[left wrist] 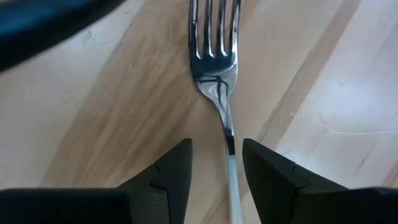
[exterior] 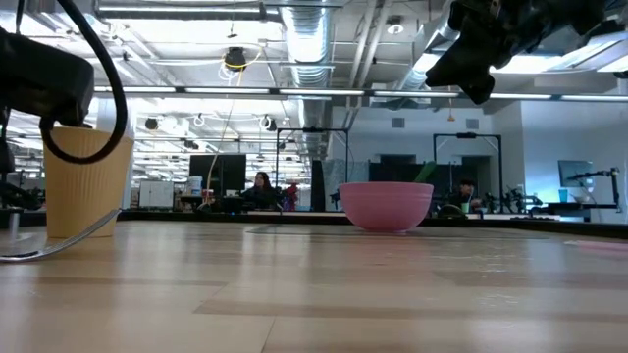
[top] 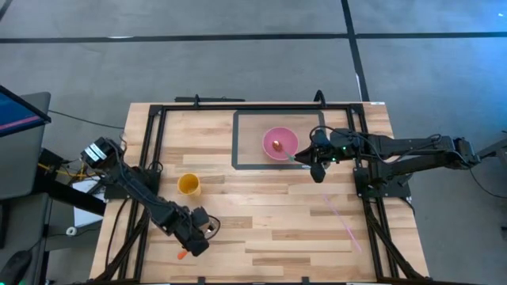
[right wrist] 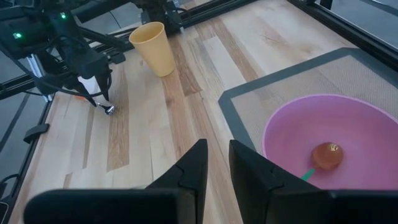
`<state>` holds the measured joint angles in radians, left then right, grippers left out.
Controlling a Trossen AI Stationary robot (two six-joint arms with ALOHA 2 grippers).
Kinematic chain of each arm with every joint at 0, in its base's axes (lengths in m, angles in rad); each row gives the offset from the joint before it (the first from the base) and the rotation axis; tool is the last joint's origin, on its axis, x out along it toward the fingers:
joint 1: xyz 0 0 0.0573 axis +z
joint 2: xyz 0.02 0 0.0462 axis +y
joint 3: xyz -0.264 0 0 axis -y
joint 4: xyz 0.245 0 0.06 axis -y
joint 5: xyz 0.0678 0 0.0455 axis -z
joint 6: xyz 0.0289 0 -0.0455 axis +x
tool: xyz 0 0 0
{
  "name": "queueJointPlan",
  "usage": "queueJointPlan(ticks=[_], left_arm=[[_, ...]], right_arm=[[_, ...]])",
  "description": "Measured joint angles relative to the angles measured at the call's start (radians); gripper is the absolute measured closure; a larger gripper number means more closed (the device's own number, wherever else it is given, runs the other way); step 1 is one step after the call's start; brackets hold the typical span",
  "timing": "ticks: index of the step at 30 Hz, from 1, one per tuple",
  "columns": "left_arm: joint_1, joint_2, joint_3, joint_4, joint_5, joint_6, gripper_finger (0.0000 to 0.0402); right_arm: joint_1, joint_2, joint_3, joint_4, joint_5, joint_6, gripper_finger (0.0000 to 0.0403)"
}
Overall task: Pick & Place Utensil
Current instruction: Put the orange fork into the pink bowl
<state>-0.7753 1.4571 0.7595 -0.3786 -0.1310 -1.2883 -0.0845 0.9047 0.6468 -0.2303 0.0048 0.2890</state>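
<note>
My left gripper [left wrist: 216,163] sits low at the lower left of the high view, fingers parted either side of the fork [left wrist: 217,68] (its handle runs between them, ungrasped). My right gripper [right wrist: 216,163] hangs slightly parted beside the pink bowl [top: 280,143].

right gripper [right wrist: 216,163] fingers slightly parted, above the wood table [right wrist: 186,118] beside the pink bowl [right wrist: 323,134]. Bowl sits on a grey mat [right wrist: 261,99], holds a spoon with an orange-brown head and a green handle. Yellow cup [right wrist: 154,48] upright farther off; left gripper [right wrist: 99,99] down near it.
</note>
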Motion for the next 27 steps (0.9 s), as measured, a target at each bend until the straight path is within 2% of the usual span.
queueJointPlan(ticks=[5,8,16,22,27], left_arm=[[-0.016,0.045,0.004,-0.004,-0.017,0.000,0.0259],[-0.027,0.045,0.002,0.006,-0.043,0.001,0.0275],[-0.036,0.032,-0.002,0.014,-0.072,0.007,0.0387],[-0.006,0.038,0.036,0.018,-0.085,0.075,0.0387],[0.088,0.037,0.105,0.042,-0.125,0.199,0.0390]], right_arm=[[0.000,0.000,0.000,0.001,0.000,0.000,0.0343],[0.000,0.000,0.000,0.001,0.000,0.000,0.0343],[0.000,0.000,0.000,0.003,0.000,0.000,0.0343],[0.000,0.000,0.000,0.005,0.000,-0.001,0.0343],[0.000,0.000,0.000,0.007,0.000,-0.056,0.0343]])
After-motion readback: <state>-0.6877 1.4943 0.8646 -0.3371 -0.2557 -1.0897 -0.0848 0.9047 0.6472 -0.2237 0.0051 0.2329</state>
